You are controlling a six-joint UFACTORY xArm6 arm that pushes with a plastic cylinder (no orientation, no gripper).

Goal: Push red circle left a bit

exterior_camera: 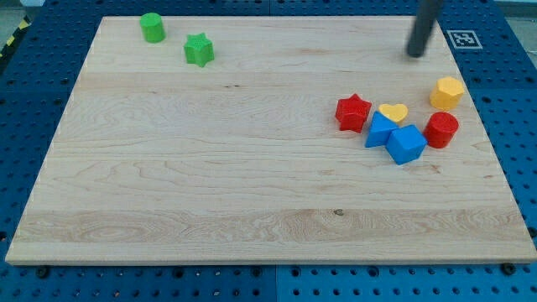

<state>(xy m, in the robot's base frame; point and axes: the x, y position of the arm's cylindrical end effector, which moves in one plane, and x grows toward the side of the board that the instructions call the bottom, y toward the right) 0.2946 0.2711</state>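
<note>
The red circle (442,129) is a short red cylinder at the view's right, touching the right side of a blue cube-like block (407,143). My tip (415,54) is at the view's top right, well above the red circle and slightly to its left, touching no block. The dark rod rises from it out of the top edge.
A red star (353,112), a yellow heart (393,111) and a blue block (378,131) cluster left of the red circle. A yellow hexagon block (448,92) lies above it. A green cylinder (152,28) and green star (199,49) lie at top left. The board's right edge (495,143) is close.
</note>
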